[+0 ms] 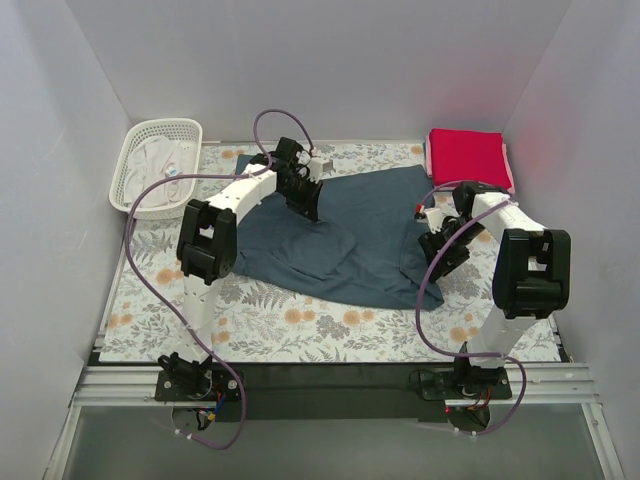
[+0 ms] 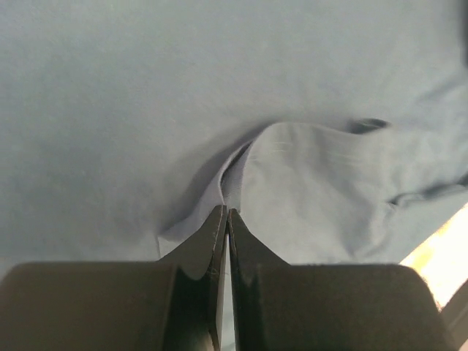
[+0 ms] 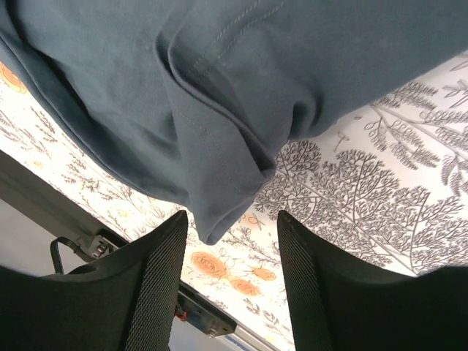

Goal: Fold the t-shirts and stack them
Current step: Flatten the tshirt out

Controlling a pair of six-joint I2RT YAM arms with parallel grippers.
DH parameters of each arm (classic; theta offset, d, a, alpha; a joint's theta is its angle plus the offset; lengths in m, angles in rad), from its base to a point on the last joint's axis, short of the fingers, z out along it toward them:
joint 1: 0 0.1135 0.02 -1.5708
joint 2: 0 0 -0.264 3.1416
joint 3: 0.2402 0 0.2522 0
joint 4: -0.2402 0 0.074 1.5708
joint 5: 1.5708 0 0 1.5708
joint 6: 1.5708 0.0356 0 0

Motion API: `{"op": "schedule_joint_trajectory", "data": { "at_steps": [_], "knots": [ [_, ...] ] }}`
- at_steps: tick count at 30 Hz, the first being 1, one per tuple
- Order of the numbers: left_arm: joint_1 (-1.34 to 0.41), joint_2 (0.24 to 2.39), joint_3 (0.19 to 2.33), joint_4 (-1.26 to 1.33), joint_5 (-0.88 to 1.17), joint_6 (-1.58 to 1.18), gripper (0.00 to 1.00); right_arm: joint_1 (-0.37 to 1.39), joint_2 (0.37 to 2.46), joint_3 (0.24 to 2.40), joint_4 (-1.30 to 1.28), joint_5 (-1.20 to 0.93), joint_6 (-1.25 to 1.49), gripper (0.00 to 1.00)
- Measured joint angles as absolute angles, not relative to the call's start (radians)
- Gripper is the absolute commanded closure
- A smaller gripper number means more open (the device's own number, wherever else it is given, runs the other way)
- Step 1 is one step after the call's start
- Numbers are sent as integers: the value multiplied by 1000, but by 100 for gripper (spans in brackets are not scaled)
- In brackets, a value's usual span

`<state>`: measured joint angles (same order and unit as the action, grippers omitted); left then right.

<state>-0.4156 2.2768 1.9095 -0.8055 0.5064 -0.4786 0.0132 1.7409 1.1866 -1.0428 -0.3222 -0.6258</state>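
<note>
The dark slate blue t-shirt (image 1: 345,235) lies spread and rumpled on the middle of the floral cloth. My left gripper (image 1: 310,207) is on its upper left part. In the left wrist view this gripper (image 2: 227,213) is shut, pinching a raised fold of the blue shirt (image 2: 307,175). My right gripper (image 1: 432,256) is open at the shirt's right edge. In the right wrist view the gripper (image 3: 232,223) has a hemmed corner of the blue shirt (image 3: 219,168) just beyond its tips, untouched. The crimson red t-shirt (image 1: 467,157) lies folded at the back right on the pale pink one (image 1: 511,176).
A white lattice basket (image 1: 133,160) with pale cloth inside stands at the back left. The grey-and-orange floral cloth (image 1: 300,320) covers the table. White walls close in the left, back and right sides. A metal rail (image 1: 320,383) runs along the near edge.
</note>
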Motion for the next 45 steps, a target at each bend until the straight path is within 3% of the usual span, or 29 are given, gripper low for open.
{"op": "schedule_joint_trajectory", "data": {
  "at_steps": [6, 9, 12, 13, 14, 18, 25, 33, 40, 45],
  "knots": [
    [-416, 2215, 1900, -808, 514, -472, 100, 13, 1781, 1233, -1042, -360, -610, 49],
    [-416, 2214, 1898, -811, 517, -471, 100, 14, 1805, 1237, -1043, -373, -606, 62],
    [-416, 2212, 1896, -820, 527, -467, 100, 13, 1826, 1237, -1045, -377, -604, 81],
    [-416, 2207, 1890, -823, 530, -463, 100, 13, 1829, 1237, -1046, -377, -606, 96],
    [-416, 2196, 1878, -833, 534, -456, 100, 13, 1829, 1237, -1047, -376, -609, 99],
    [-416, 2077, 1771, -876, 553, -411, 100, -5, 1821, 1237, -1051, -377, -606, 99],
    [-415, 1682, 1461, -984, 603, -275, 100, -144, 1679, 1223, -1066, -344, -650, 99],
    [-418, 1385, 1179, -1257, 653, 5, 100, -206, 1543, 1024, -1098, -242, -742, 99],
    [-577, 1147, 1156, -1334, 645, 58, 100, -279, 1543, 1003, -1097, -171, -778, 99],
    [-706, 1131, 1250, -1340, 686, -11, 100, -287, 1543, 1003, -1097, -142, -790, 99]
  ]
}}
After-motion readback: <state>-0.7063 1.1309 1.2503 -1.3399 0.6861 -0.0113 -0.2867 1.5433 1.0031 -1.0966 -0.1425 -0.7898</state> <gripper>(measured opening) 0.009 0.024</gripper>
